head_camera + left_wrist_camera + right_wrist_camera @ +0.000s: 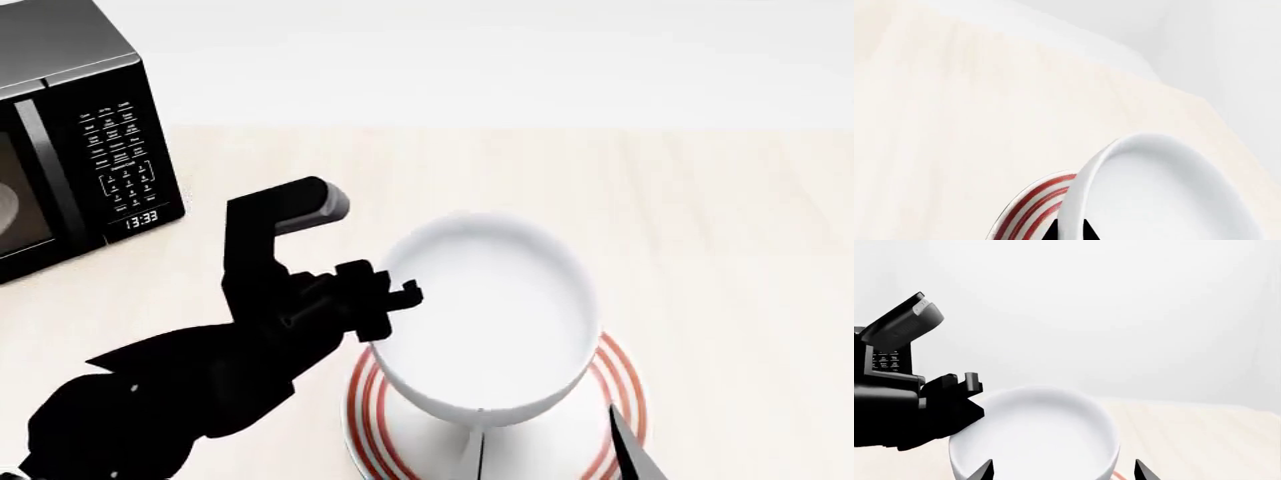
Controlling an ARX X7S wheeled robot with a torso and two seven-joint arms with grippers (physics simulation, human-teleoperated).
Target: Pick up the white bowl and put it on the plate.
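At the far left of the head view we see the black microwave [74, 130], its glossy face and keypad well apart from the work. Next comes our left gripper [387, 300], clamped on the near-left rim of the white bowl [487, 310], which hangs tilted over the plate [617, 385]; whether its base touches the plate yet we cannot tell. To finish well, we judge we should level the bowl, centre it inside the red rings, lower gently until it seats, and only then loosen the fingers, since thick glazed ware can slide. The bowl is deep, round and smooth with a heavy rolled lip; the plate is flat, white, banded with thin concentric red rings, resting on the pale wood-grained table [747, 220]. At the right, our right gripper [1062, 471] shows only two dark fingertips spread apart beside the bowl, holding nothing.
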